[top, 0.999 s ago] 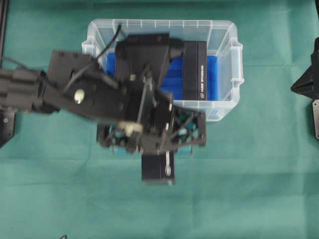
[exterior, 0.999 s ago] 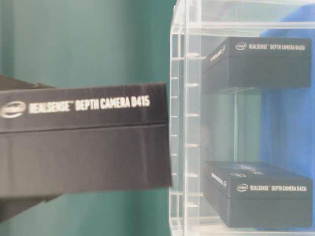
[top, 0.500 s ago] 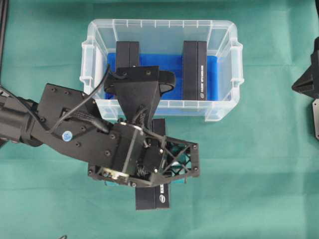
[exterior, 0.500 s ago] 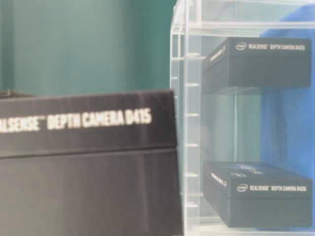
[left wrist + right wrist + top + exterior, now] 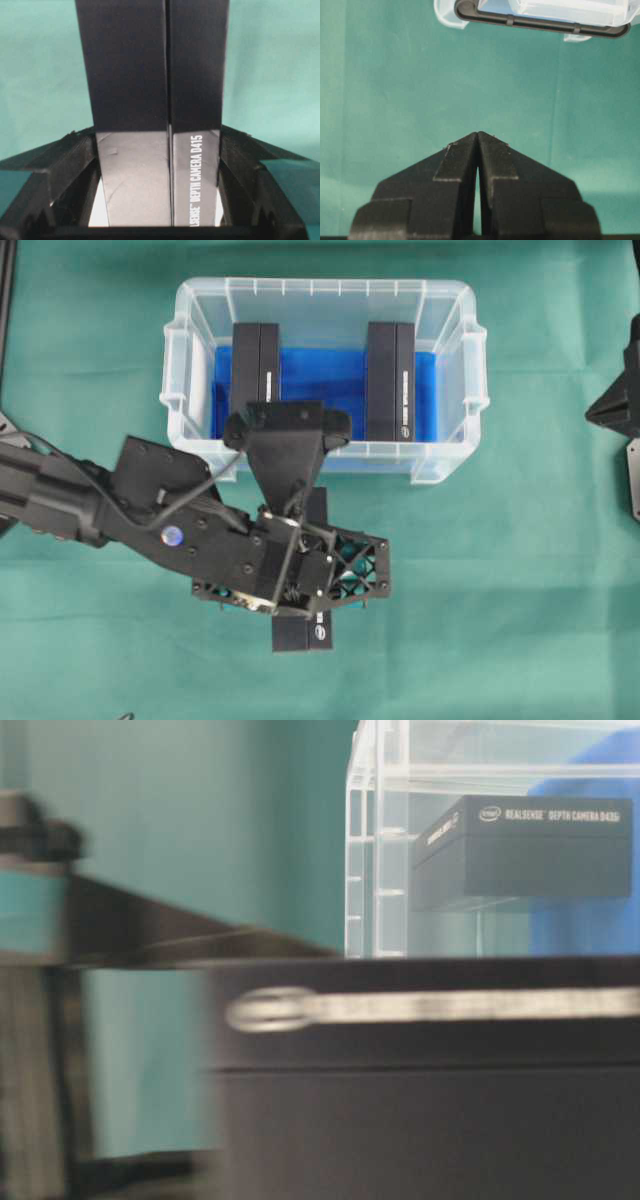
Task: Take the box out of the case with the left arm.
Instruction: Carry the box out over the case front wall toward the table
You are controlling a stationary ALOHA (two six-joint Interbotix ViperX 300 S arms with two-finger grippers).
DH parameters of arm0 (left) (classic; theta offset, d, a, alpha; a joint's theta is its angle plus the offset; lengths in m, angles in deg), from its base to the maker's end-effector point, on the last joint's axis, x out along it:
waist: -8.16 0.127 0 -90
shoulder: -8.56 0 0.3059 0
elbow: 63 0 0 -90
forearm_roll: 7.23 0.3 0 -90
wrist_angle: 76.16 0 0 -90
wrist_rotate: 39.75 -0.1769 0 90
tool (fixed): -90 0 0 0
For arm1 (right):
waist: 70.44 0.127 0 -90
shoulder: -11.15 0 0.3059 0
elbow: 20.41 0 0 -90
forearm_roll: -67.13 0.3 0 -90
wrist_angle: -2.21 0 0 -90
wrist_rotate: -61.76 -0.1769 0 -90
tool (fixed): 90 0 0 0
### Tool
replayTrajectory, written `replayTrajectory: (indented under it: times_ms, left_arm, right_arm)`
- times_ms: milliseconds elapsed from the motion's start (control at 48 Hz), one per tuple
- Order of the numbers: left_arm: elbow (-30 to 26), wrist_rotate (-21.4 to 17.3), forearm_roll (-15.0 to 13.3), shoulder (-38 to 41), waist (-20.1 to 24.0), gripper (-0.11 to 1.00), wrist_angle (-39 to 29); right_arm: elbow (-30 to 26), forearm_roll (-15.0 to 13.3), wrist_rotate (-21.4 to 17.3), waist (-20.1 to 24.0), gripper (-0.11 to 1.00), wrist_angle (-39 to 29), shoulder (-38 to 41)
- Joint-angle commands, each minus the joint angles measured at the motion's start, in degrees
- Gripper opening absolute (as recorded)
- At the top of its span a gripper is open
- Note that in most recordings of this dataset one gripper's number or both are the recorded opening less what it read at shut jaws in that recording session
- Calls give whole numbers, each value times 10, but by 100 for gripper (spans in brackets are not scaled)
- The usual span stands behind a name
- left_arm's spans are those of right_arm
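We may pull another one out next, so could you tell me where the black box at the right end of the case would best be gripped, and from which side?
Probably from above: the right box stands on edge in the case, its narrow top exposed. Pinch across its two broad faces near mid-length; blue lining shows clear on both sides for the fingers.

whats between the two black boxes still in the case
Only the blue cloth lining the case, seen overhead; nothing else lies between the left box and right box.
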Motion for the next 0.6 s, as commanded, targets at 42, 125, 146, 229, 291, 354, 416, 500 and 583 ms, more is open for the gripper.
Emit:
replayTrajectory:
  times_ms: [42, 125, 146, 229, 291, 354, 416, 500, 583]
  left_arm:
    - [40, 2, 5, -35, -3, 62, 48]
    - [69, 3, 5, -33, -3, 62, 76]
    - [78, 3, 5, -32, -3, 62, 89]
    - [101, 2, 5, -22, -3, 62, 133]
    - [115, 2, 5, -14, -3, 62, 164]
    - [127, 2, 5, -6, -3, 62, 186]
    - [137, 2, 5, -3, -3, 62, 193]
    - [147, 0, 5, -2, -4, 62, 194]
    - [157, -2, 4, -2, -4, 62, 201]
  right_arm:
    - [-8, -1, -2, -1, 3, 2, 1]
    - [-8, -1, -2, -1, 3, 2, 1]
    - [-8, -1, -2, -1, 3, 2, 1]
    - [-7, -1, -2, -1, 3, 2, 2]
    - [-7, -1, -2, -1, 3, 2, 4]
    - [-7, -2, -2, -1, 3, 2, 4]
    - [-8, -4, -2, -1, 3, 2, 4]
    - [-7, -4, -3, -1, 3, 2, 4]
    - [-7, -4, -3, -1, 3, 2, 4]
